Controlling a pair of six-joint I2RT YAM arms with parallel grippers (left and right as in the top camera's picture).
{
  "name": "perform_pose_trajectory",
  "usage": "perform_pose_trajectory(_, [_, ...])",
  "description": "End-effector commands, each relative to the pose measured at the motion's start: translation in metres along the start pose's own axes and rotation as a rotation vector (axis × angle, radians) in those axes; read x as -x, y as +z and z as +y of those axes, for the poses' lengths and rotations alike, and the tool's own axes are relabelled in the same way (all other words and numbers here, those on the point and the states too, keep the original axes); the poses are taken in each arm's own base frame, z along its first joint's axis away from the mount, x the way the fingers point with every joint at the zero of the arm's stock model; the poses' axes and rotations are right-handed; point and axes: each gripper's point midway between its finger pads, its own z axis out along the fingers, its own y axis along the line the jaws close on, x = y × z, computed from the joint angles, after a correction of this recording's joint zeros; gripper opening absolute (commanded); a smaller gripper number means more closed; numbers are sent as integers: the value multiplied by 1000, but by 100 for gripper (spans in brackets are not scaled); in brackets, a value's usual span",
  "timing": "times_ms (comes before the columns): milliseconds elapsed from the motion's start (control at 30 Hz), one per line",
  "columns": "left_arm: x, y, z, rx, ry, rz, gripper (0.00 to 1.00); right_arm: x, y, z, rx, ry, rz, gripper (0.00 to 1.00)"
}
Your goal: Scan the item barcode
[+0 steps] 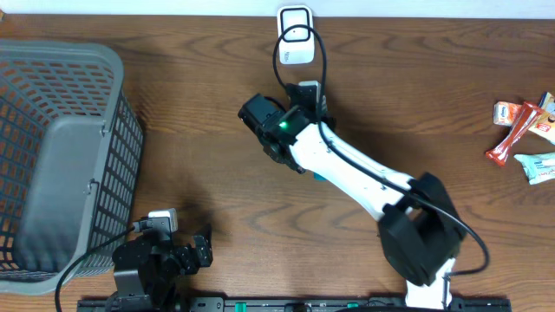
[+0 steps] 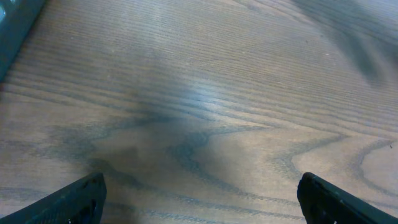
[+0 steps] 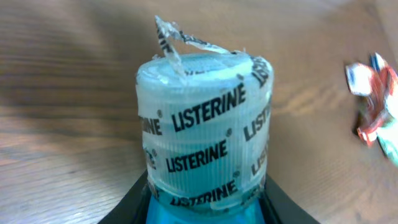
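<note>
Bottle (image 3: 202, 149) w/ blue-green body, cap wrapped in a clear band printed "LISTERINE" over & over in black. A torn flap of clear seal sticks up off the cap top. No barcode shows in the R wrist view.

Bottle's long axis runs across the R gripper (image 3: 204, 211) fingers, cap end pointing up toward the wrist camera's side. Gripper is pinching it low on both sides, just below the cap. It's held over mid-table, just near of the white scanner (image 1: 296, 36) at the far edge. From overhead the R arm (image 1: 347, 165) hides it.

Print on the scanner and on the snack packets (image 1: 523, 128) at far right is too small to read.

L gripper (image 1: 201, 247) sits near-left beside the grey basket (image 1: 82, 61), fingers spread wide, nothing btwn them.
</note>
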Motion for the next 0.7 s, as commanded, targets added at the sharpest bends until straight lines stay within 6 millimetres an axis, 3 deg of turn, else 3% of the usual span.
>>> perform_pose_trajectory(0, [-1,-1,0,1,8,2,98,43,-40,-20,53,-137,-133,1])
perform_pose_trajectory(100, [-1,-1,0,1,8,2,98,63,-61,-20,56,-452,-230,1])
perform_pose_trajectory(367, [-1,-1,0,1,8,2,98,80,-76,-5,25,-863,-341,1])
perform_pose_trajectory(533, [-1,-1,0,1,8,2,98,103,-109,15,4,-1007,-501,1])
perform_pose_trajectory(667, [-1,-1,0,1,8,2,98,125,-143,18,-106,-1028,-617,1])
